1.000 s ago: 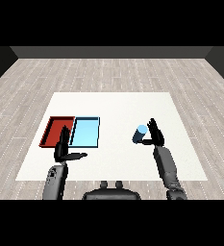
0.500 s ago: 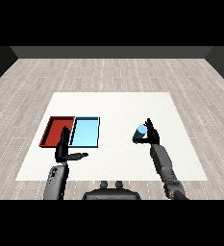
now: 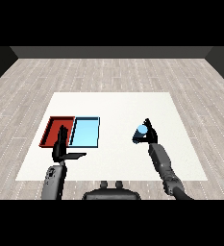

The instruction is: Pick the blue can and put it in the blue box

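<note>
Blue cylindrical can (image 3: 141,133) sits right of centre, the right robot hand (image 3: 149,136) around it, on the white worktop (image 3: 118,105). From the left — flat red tray (image 3: 52,132), light blue tray (image 3: 85,132) alongside; left robot hand (image 3: 61,148), fingers straight, below them.

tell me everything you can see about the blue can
The blue can is a small cylinder, light blue on its rounded end and darker along its side, which looks smooth. It stands upright on the right part of the white table, well apart from the light blue tray. The right hand curls round it from the right.
</note>
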You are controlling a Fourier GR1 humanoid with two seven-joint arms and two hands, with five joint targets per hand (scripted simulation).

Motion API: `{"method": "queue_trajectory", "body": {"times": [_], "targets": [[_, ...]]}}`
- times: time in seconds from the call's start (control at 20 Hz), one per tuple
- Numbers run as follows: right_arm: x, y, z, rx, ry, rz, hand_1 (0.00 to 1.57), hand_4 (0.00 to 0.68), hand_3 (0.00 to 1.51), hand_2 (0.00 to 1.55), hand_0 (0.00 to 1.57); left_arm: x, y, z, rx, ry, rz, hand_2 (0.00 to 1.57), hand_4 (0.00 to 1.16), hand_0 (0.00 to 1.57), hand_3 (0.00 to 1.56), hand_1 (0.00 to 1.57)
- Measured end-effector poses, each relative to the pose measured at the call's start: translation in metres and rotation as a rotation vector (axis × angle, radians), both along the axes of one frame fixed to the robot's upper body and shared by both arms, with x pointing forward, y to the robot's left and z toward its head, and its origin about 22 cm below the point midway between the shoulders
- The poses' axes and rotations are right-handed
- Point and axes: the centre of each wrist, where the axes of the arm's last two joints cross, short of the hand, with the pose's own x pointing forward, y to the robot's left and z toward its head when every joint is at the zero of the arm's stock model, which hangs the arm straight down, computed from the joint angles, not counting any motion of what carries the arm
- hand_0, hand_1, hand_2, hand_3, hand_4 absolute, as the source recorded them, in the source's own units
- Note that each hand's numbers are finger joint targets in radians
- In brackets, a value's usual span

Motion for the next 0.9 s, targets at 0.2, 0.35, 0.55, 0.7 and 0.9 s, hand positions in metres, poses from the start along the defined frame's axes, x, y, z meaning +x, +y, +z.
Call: {"method": "queue_trajectory", "body": {"times": [0.2,0.35,0.55,0.7,0.9], "targets": [[0.001,-0.004,0.002,0.008,0.002,0.008,0.0,0.0,0.0,0.0,0.0,0.004,-0.004,0.002,-0.005,0.001,0.0,0.0,0.0,0.0,0.0,0.0],[0.003,0.005,0.0,0.006,0.01,0.011,0.0,0.0,0.0,0.0,0.0,0.002,-0.007,0.001,-0.002,0.002,-0.003,0.0,0.0,0.0,0.0,0.0],[0.008,0.013,0.006,-0.001,0.01,0.002,0.0,0.0,0.0,0.0,0.0,0.001,-0.003,-0.002,-0.007,0.005,-0.004,0.0,0.0,0.0,0.0,0.0],[0.006,0.012,0.0,0.008,0.013,-0.008,0.0,0.0,0.0,0.5,0.0,0.004,-0.007,-0.005,-0.012,0.006,-0.008,0.0,0.0,0.0,0.0,0.0],[0.012,0.017,0.003,-0.046,0.04,-0.056,1.46,0.469,1.42,1.45,1.46,0.004,-0.002,0.002,-0.015,-0.006,-0.014,0.0,0.0,0.0,0.0,0.0]]}}
